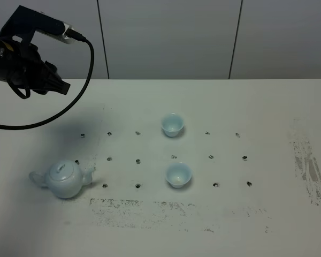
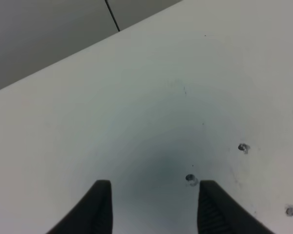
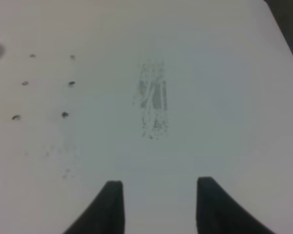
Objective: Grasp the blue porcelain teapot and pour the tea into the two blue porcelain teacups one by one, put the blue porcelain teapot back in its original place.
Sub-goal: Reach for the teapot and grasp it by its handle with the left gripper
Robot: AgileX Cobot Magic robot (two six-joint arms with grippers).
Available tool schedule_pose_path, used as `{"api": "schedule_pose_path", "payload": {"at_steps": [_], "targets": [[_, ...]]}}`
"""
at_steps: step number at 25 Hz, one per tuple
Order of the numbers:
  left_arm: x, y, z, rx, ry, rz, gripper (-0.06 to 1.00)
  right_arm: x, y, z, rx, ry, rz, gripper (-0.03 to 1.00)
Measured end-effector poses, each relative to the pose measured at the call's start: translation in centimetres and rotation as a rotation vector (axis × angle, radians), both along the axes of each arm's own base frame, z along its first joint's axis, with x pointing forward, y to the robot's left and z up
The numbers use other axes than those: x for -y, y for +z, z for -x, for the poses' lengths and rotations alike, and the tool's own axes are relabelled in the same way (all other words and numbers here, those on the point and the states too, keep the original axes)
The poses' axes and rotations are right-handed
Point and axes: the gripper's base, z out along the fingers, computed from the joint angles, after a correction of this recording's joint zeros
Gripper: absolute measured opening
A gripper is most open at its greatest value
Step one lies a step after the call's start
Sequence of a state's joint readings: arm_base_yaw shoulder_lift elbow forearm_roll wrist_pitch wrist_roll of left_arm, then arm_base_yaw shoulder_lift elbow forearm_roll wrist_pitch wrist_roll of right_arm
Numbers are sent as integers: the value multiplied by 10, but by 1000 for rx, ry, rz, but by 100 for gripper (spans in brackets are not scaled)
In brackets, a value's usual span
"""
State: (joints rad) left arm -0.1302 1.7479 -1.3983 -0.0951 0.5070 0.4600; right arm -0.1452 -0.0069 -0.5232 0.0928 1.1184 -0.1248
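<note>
The blue porcelain teapot [image 1: 65, 179] stands upright with its lid on at the front left of the white table. The two blue porcelain teacups stand upright near the middle, one farther back [image 1: 172, 124] and one nearer the front [image 1: 178, 174]. My left gripper [image 1: 61, 84] hangs high over the table's back left corner, well behind and above the teapot. In the left wrist view it [image 2: 154, 184] is open, with only bare table between its fingers. My right gripper [image 3: 158, 183] is open and empty over the table's right side. It is out of the exterior high view.
Rows of small screw holes [image 1: 137, 159] dot the table [image 1: 267, 107] around the cups. Grey scuff marks run along the front [image 1: 166, 209] and down the right side [image 1: 309, 168]. A black cable [image 1: 80, 91] loops from the left arm. A grey wall closes the back.
</note>
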Motion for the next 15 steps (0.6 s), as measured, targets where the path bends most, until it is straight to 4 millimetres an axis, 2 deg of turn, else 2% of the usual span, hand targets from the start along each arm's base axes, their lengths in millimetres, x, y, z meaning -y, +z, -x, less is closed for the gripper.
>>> {"api": "schedule_pose_path", "payload": {"at_steps": [4,8,11,15], "targets": [[1,12,13,-25,-48,-50,46,0,0,0,0,-44,0,36],[15,29,30,-37,-106,-65,46,-1,0,0,0,-44,-1,36],[32,30,40,-64,-185,-113,46,-1,0,0,0,-44,0,35],[44,25,54,-161,-312,-275,46,-1,0,0,0,-44,0,35]]}}
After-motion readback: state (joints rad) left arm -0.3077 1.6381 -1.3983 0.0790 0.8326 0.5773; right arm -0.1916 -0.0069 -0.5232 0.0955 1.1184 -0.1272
